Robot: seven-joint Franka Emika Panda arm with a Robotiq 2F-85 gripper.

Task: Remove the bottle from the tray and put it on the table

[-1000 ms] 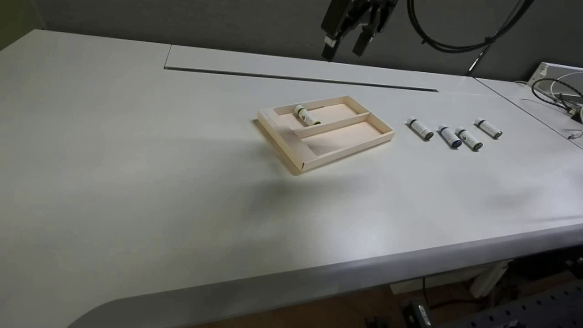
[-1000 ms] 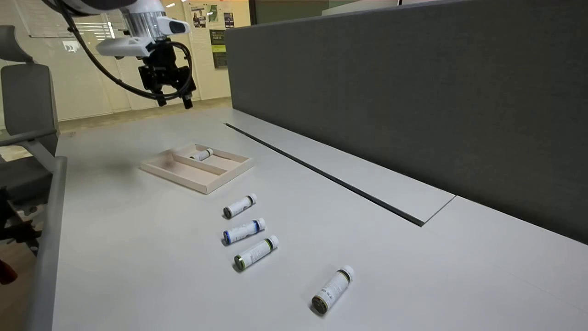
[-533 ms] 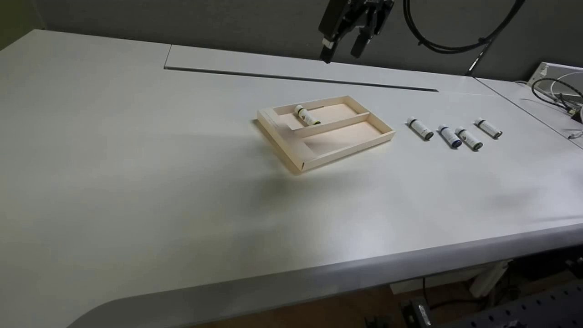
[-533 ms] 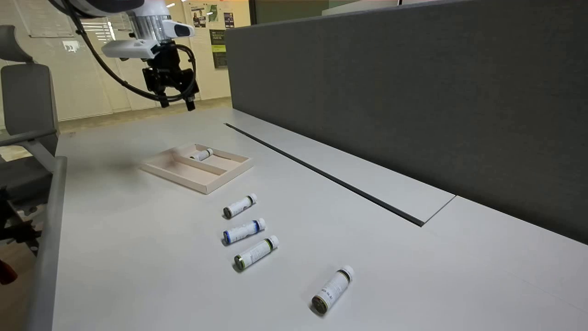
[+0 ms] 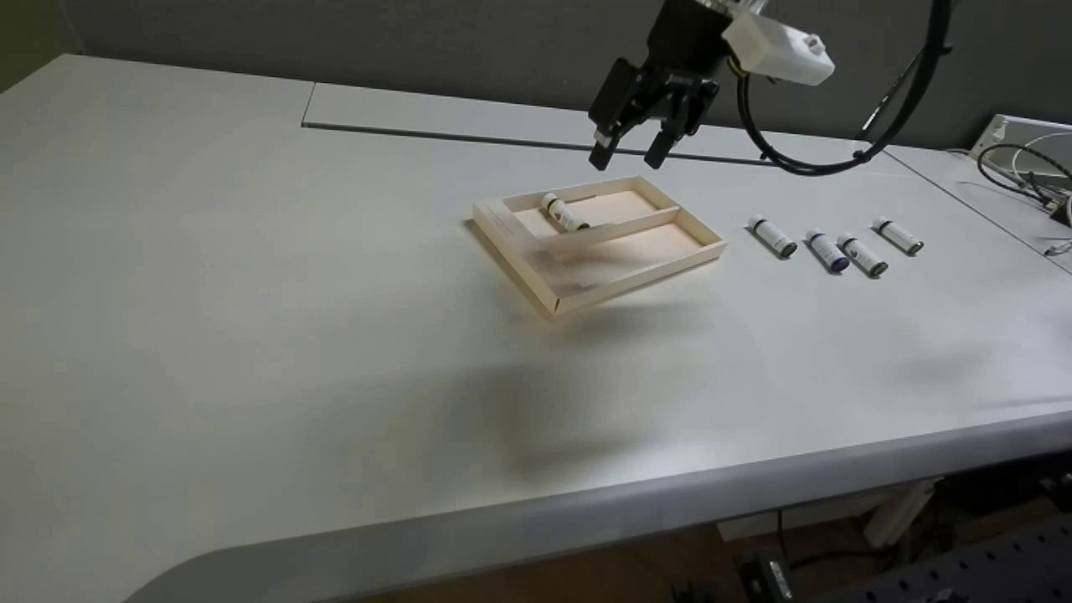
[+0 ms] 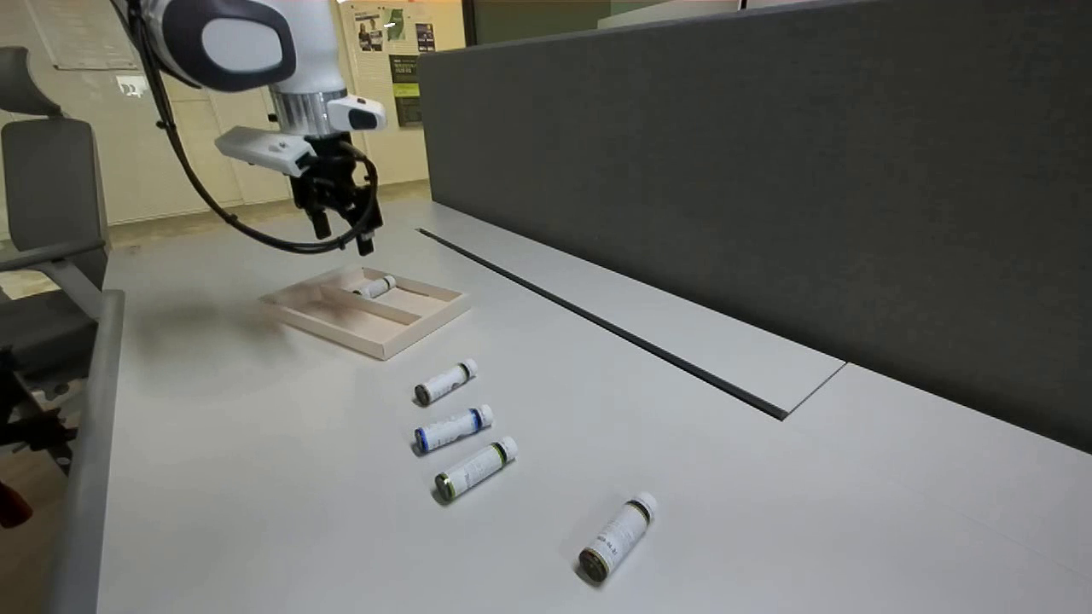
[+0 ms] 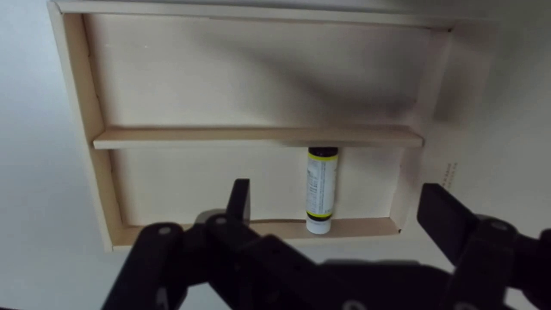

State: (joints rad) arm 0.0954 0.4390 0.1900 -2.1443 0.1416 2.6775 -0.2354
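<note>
Holding nothing, the gripper (image 5: 628, 159) is hanging above the tray (image 5: 636, 280), its jaws standing wide apart. One finger (image 7: 445, 221), on the right of the wrist view, is overlapping the broad strip (image 5: 529, 251) at the tray's end; on a straight descent its tip could be landing on wood, pushing the tray along the table (image 5: 251, 335).

Between the jaws in that view, the bottle (image 7: 320, 185) is lying in one of the tray's compartments, crosswise to the closing direction, which is probably favouring a grip around its middle. It is appearing nearer the opposite finger (image 7: 239, 202), though, so an uncentred close could be rolling it before both sides are pressing.

Its dark end (image 7: 323, 152) is lying at the divider (image 7: 258, 137), touching or just beside it, I cannot tell which; its white cap (image 7: 318, 226) is overlapping the inner face of the rim (image 7: 361, 227), perhaps leaning there. Gripping too near either end could be tilting the bottle or jamming a finger against wood, and lifting too little could be catching it on the rim.

Further out, four other bottles (image 6: 475, 469) are lying on the table, the closest one near the tray. Being round, the bottle could be rolling toward them if the gripper is letting go too high.
</note>
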